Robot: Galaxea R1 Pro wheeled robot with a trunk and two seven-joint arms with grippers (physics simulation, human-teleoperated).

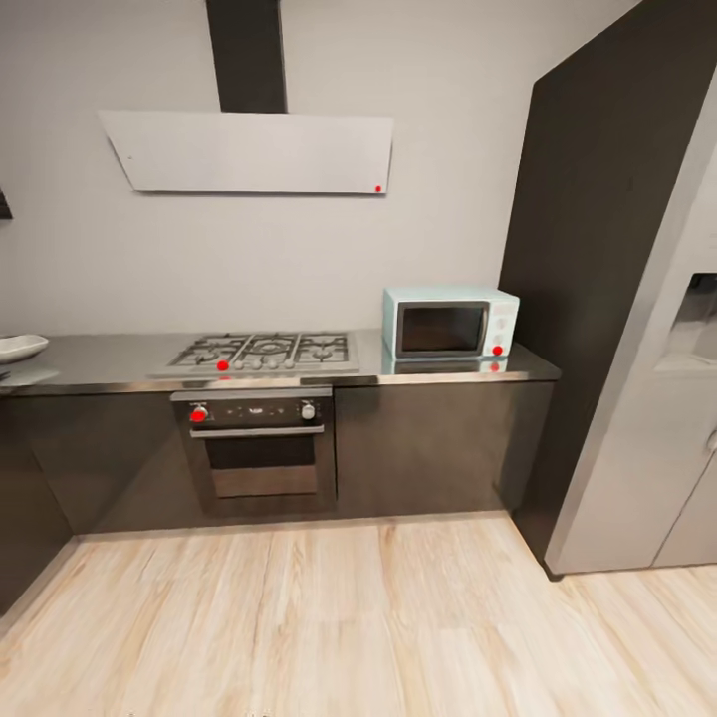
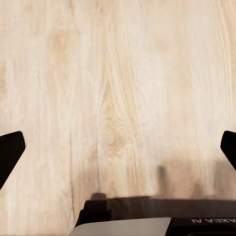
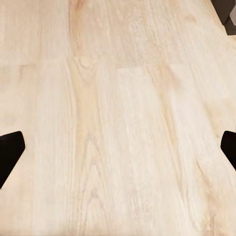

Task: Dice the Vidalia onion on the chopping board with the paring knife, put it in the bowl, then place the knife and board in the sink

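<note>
Across the pale wood floor (image 1: 329,607), the counter (image 1: 100,360) carries a hob (image 1: 267,351), a microwave (image 1: 450,323) and, at its far left edge, what looks like the white bowl (image 1: 20,347). Both the left gripper (image 2: 118,147) and right gripper (image 3: 118,147) hang spread and empty over the floor, presumably for travel.

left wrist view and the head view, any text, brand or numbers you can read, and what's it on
"AXEA AI", seen upside down and cut off by the frame edge, on the dark housing at the edge of the left wrist view.
Oven control panel: a small mark in the middle, too blurred to read.
Microwave: round dials on its right side, too small to read.
Nothing else legible.
</note>
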